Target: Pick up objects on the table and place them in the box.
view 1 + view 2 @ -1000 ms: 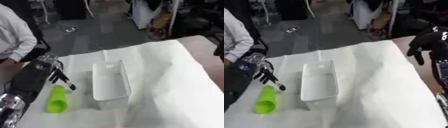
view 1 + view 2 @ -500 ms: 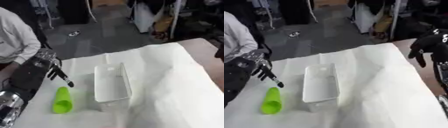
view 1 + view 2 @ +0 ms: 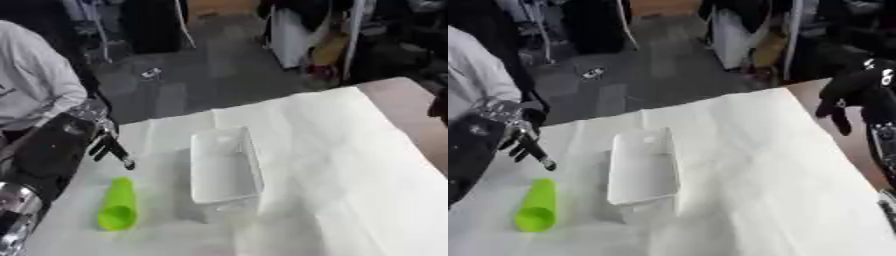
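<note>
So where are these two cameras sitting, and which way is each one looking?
Left eye view: in the robot's head, looking down at the white table; the left hand shows at the left, above the green cup.
Right eye view: beside it in the head, aimed the same way; the right hand shows at the right edge.
Both share the white box, the cup and the left hand.

A workshop or lab; grey concrete floor [image 3: 188,75]; dark equipment stands [image 3: 157,25]; white-covered table [image 3: 350,165].
</note>
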### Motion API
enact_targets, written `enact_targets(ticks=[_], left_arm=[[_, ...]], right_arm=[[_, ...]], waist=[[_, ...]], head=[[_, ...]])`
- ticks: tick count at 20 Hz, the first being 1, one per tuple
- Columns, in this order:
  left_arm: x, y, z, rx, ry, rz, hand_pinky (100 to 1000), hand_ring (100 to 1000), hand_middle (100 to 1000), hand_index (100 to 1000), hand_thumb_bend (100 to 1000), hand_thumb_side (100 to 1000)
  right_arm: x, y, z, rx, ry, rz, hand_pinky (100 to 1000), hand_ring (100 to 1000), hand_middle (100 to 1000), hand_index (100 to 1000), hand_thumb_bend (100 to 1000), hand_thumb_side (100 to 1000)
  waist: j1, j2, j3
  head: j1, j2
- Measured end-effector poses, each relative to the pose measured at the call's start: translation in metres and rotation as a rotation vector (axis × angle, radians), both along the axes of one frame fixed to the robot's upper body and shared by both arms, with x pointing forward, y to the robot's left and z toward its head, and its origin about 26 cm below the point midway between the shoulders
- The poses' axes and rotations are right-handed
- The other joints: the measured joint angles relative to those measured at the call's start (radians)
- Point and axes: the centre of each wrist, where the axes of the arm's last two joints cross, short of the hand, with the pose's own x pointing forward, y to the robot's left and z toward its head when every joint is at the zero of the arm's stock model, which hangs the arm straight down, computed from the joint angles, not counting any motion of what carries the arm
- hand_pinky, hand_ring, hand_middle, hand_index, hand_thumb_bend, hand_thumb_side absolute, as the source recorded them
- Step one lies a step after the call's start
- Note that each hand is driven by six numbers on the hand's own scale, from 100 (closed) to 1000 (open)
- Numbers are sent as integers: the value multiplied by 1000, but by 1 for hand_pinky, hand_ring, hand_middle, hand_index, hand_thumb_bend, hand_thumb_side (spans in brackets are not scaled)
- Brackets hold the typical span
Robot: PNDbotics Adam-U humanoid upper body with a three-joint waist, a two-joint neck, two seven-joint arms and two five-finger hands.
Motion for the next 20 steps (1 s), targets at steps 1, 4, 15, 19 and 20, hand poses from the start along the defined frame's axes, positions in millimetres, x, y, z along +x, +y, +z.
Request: enact_targets(ticks=[1, 4, 15, 19, 20], left_arm=[[-3, 4, -5, -23, 13, 14, 100, 271, 439, 518, 172, 1000], [-9, 13, -17, -62, 42, 42, 100, 269, 435, 520, 169, 1000], [-43, 54, -56, -105, 138, 78, 100, 229, 387, 518, 180, 1000], [-50, 57, -67, -109, 162, 64, 100, 223, 381, 512, 200, 1000], [-51, 58, -68, -109, 164, 62, 100, 222, 381, 512, 198, 1000]], right_arm=[[0, 0, 0, -1, 1, 0, 100, 405, 499, 626, 100, 747], [0, 0, 0, -3, 3, -1, 100, 405, 499, 626, 100, 747], [-1, -2, -2, -17, 15, -9, 100, 405, 500, 626, 100, 750], [-1, -2, -2, -18, 15, -10, 100, 405, 500, 626, 100, 751], [-1, -2, -2, -19, 15, -10, 100, 405, 500, 626, 100, 751]], waist=[[1, -2, 1], [1, -5, 3], [7, -15, 13], [7, -16, 13], [7, -16, 13]], head=[[0, 1], [0, 1], [-17, 14], [-17, 17], [-17, 18]])
